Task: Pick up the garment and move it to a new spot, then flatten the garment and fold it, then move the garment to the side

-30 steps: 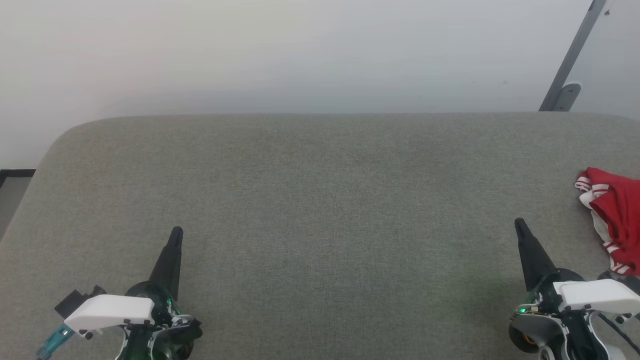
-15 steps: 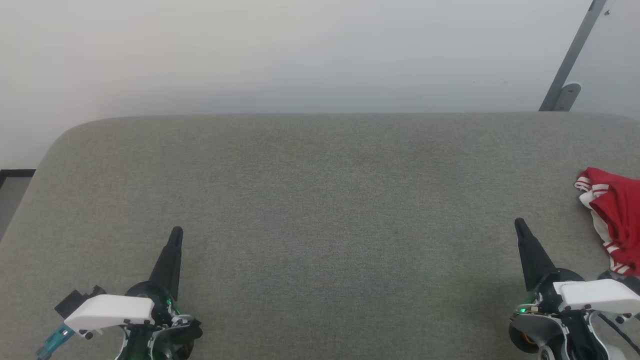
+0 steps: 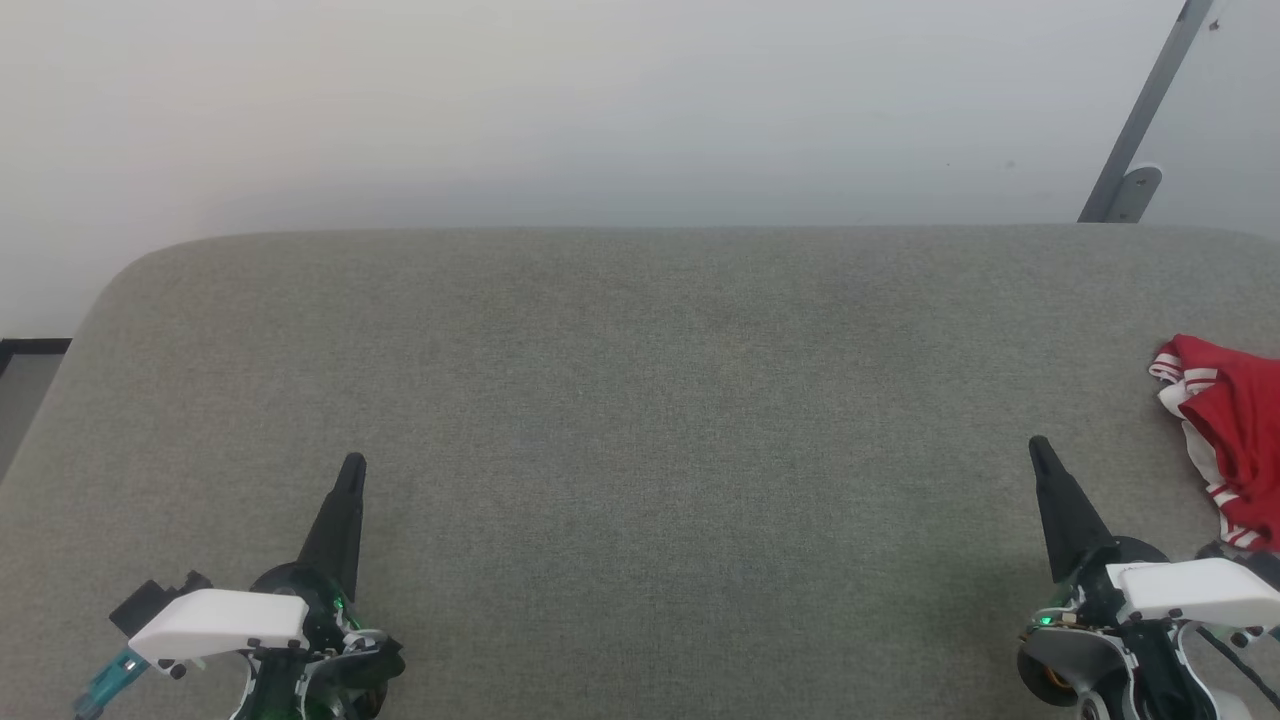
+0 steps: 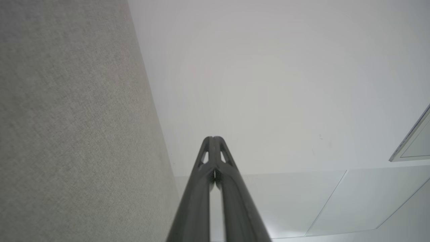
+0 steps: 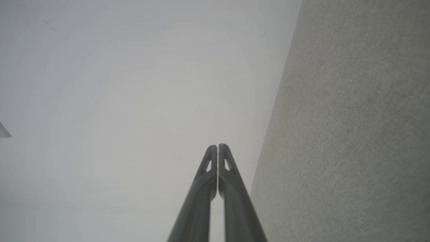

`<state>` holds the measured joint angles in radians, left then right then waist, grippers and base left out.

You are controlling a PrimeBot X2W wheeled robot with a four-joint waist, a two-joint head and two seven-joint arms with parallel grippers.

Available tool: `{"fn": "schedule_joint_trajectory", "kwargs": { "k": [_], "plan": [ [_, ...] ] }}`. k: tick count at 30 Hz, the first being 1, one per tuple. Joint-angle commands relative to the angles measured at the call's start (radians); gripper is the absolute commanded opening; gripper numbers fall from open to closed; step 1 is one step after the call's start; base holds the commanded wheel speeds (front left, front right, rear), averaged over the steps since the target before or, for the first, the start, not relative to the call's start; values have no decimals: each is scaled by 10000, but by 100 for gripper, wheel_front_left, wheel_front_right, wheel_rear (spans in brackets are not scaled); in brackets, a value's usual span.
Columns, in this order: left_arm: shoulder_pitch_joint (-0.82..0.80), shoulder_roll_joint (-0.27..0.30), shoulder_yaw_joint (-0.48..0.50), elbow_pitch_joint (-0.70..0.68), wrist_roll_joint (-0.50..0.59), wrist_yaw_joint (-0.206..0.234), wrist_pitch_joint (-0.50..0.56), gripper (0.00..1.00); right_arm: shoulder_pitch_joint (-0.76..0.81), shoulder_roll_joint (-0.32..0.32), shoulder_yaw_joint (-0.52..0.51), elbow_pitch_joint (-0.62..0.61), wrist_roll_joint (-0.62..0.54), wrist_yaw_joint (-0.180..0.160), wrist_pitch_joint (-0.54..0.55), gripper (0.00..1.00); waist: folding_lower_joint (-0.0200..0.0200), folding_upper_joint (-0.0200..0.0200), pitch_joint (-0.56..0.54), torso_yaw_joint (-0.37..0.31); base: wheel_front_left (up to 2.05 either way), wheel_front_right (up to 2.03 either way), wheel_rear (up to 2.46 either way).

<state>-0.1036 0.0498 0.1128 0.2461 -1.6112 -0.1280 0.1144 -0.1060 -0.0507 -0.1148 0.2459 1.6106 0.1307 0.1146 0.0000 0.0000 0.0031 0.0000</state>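
Observation:
The garment [image 3: 1235, 430], bright red with white-and-red striped bands, lies crumpled at the far right edge of the grey upholstered surface [image 3: 640, 400], partly cut off by the picture's edge. My right gripper [image 3: 1038, 447] is at the lower right, shut and empty, its tip a short way left of the garment and apart from it. My left gripper [image 3: 353, 463] rests shut and empty at the lower left. In the wrist views, the left gripper [image 4: 213, 137] and the right gripper [image 5: 217, 145] each show both fingers pressed together, pointing toward the pale wall.
A white wall [image 3: 600, 110] rises behind the surface's far edge. A grey metal bar [image 3: 1140, 120] leans at the upper right. The surface's rounded left corner drops to a dark floor strip [image 3: 30, 350].

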Motion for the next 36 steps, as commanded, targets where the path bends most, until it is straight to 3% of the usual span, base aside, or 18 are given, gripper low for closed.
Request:
{"fn": "schedule_joint_trajectory", "kwargs": {
  "k": [1, 36],
  "plan": [
    [-115, -22, 29, -6, -33, -52, 29, 0, -45, 34, -3, -32, 44, 0, 23, 0, 0, 0, 0, 0, 0, 0, 0],
    [-114, -22, 27, -8, -34, -52, 26, 0, -45, 34, 0, -32, 45, 0, 22, 0, 0, 0, 0, 0, 0, 0, 0]
  ]
}}
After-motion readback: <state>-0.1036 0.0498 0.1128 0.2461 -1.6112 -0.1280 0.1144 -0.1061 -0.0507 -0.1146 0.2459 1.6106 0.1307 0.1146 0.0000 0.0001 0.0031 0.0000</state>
